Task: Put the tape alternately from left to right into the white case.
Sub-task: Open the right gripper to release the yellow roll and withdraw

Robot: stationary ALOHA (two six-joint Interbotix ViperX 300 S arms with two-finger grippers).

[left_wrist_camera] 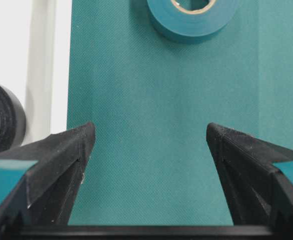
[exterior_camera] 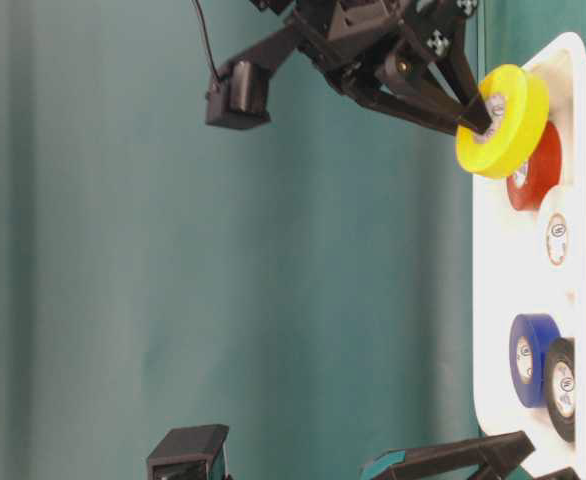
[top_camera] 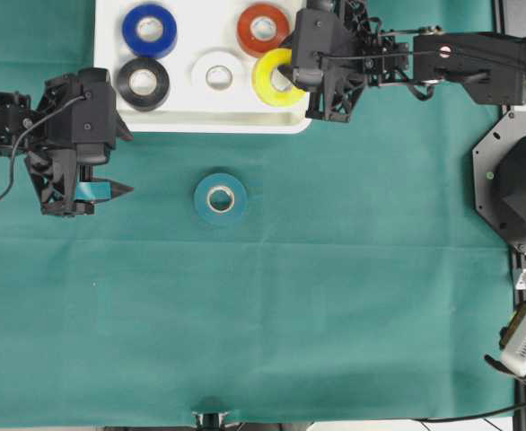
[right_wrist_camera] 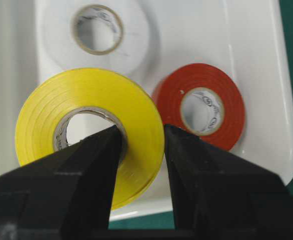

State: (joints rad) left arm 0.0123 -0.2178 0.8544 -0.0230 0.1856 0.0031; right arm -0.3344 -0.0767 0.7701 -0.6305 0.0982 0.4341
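We are working over a green cloth (top_camera: 335,296) spread across the table, with the white case (top_camera: 110,54) sitting at its far edge. The right gripper (right_wrist_camera: 142,137) is clenching the yellow roll (right_wrist_camera: 89,130) by its wall, one finger through the core and one outside, holding it tilted above the case's near right corner. We are judging the risk here: the roll is hanging close to the rim, so a release now could tip it onto the edge, out onto the cloth, or against the red roll (top_camera: 263,28). The left gripper (top_camera: 110,190) is hanging with jaws spread and empty, near the teal roll (top_camera: 220,198) lying on the cloth. We are counting six rolls: black (top_camera: 143,83), blue (top_camera: 149,30), white (top_camera: 218,73) and red resting in the case, yellow held, teal outside.
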